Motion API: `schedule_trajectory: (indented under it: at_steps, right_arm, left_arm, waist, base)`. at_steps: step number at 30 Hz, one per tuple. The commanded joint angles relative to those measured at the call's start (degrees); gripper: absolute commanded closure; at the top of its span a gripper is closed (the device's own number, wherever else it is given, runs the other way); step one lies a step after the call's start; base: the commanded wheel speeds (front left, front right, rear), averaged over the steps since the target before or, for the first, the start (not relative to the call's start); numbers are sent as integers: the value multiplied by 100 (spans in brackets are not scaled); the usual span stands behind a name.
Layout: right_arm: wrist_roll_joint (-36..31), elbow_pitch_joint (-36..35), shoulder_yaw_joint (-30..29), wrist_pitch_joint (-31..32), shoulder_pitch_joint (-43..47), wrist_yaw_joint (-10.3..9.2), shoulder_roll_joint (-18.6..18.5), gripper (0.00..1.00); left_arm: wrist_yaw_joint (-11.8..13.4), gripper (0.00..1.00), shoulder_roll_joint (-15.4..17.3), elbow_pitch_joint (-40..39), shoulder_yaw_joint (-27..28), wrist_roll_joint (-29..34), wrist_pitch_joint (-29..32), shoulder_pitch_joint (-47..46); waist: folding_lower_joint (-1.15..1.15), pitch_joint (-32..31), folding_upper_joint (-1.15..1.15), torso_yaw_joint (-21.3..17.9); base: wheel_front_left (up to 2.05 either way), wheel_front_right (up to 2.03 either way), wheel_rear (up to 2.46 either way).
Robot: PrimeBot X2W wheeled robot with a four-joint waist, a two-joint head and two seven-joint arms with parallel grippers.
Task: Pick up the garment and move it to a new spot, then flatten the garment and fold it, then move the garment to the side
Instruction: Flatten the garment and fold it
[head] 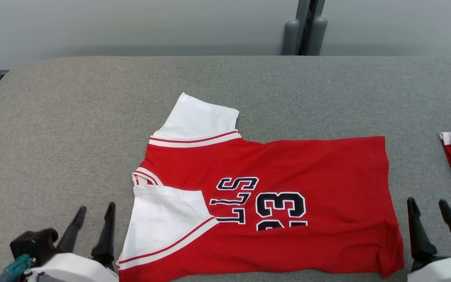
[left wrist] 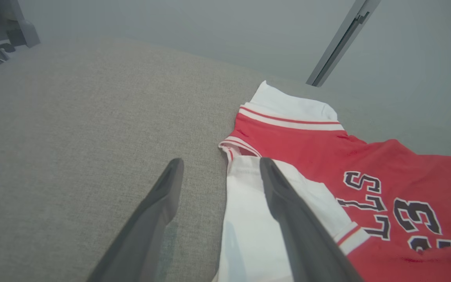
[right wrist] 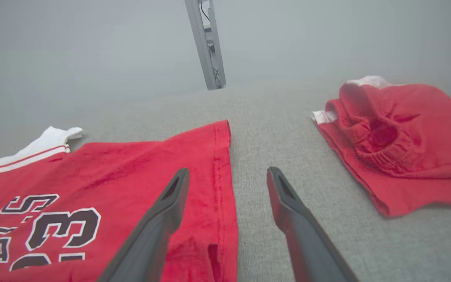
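Head view: red jersey with white sleeves [head: 307, 164] lies flat on grey fabric-covered table [head: 73, 117], between left end effector [head: 95, 207] and right end effector [head: 427, 201]; both spread wide, empty. Left wrist view: sleeve behind one finger, contact unclear. Right wrist view: crumpled red cloth [right wrist: 397, 145] off to the outer finger's side.

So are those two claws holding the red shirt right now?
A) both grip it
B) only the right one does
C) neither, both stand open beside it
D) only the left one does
C: the left gripper and the right gripper both stand open with nothing between their fingers, one off each end of the red jersey lying on the grey table.
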Motion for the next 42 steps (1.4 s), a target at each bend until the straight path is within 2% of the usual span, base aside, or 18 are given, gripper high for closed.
schedule_trajectory:
  at_steps: [1,8,15,19,23,27,31,38,42]
  right_arm:
    - [-100,-119,-2,-136,-60,1,9,0]
    - [-532,-788,244,-514,-184,1,61,0]
    - [-626,-1061,322,-473,-72,1,82,0]
    - [-563,-1051,289,-419,-23,1,90,0]
    - [-477,-1049,263,-422,-41,1,92,0]
    - [-420,-1040,270,-411,-123,1,92,0]
    - [-362,-992,352,-443,-281,1,91,0]
    - [-296,-824,585,-562,-620,1,90,0]
    - [-262,-688,713,-639,-798,1,92,0]
  left_arm:
    - [63,0,13,-47,39,131,-111,-138]
    - [350,0,165,-417,32,847,-564,-519]
    - [496,0,278,-583,-21,1073,-488,-603]
    - [504,0,287,-602,-46,1089,-475,-619]
    - [402,0,308,-604,-85,1080,-428,-785]
    - [111,0,332,-432,-129,1053,-378,-1344]
    - [-344,0,232,40,-301,994,-149,-2330]
    - [-1350,0,-115,1791,-733,777,459,-4093]
    - [-1800,0,-322,2973,-881,625,778,-4853]
  waist:
    - [0,-20,0,-11]
    - [0,-75,0,-50]
    - [0,-88,0,-77]
    - [0,-72,0,-83]
    - [0,-15,0,-82]
    - [0,133,0,-111]
    - [0,374,0,-235]
    - [0,933,0,-614]
    - [0,1257,0,-827]
  base:
    - [0,0,0]
    - [0,0,0]
    - [0,0,0]
    - [0,0,0]
    - [0,0,0]
    - [0,0,0]
    - [0,0,0]
    - [0,0,0]
    - [0,0,0]
